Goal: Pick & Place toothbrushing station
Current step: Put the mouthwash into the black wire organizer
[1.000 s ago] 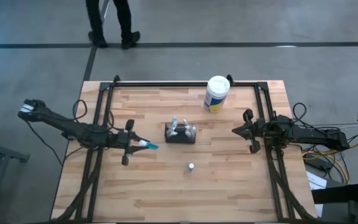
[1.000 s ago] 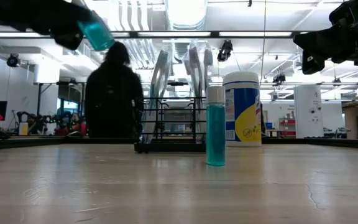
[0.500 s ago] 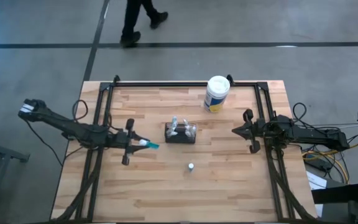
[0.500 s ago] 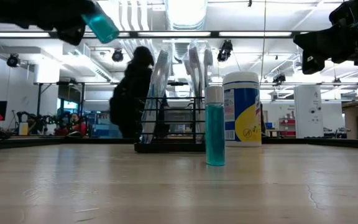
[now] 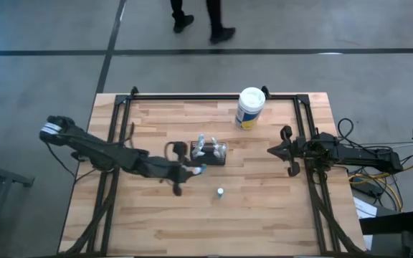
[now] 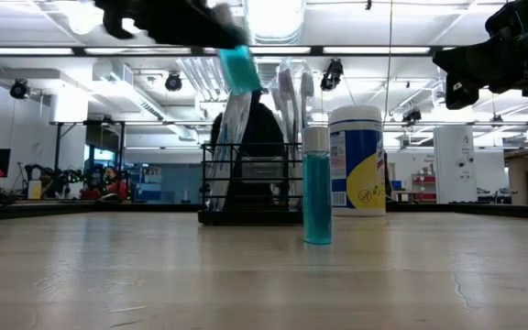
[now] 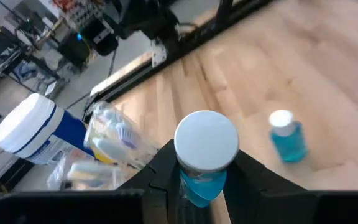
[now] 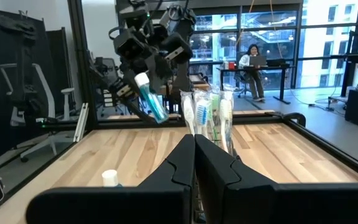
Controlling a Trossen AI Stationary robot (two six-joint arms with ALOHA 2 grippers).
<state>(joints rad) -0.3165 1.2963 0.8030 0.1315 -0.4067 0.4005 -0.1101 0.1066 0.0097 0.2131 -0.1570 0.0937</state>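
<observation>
left arm holds blue bottle by the caddy

left gripper (image 5: pixel 194 171) pinches a small blue bottle (image 5: pixel 198 170) with a white cap, held in the air just beside the toothbrushing station (image 5: pixel 209 153). the station sits mid-table with toothbrushes (image 8: pixel 207 113) upright in it. a second blue bottle (image 6: pixel 317 186) stands on the table (image 5: pixel 264 215) near it. white canister (image 5: pixel 249 107) at the far edge. right gripper (image 5: pixel 287 152) waits at the right side, jaws pressed together.

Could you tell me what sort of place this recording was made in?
Probably a robotics lab in an open industrial-style hall. A wooden table carries two arms on a metal frame; beyond it are a concrete floor, ceiling strip lights, and a person at a desk.
</observation>
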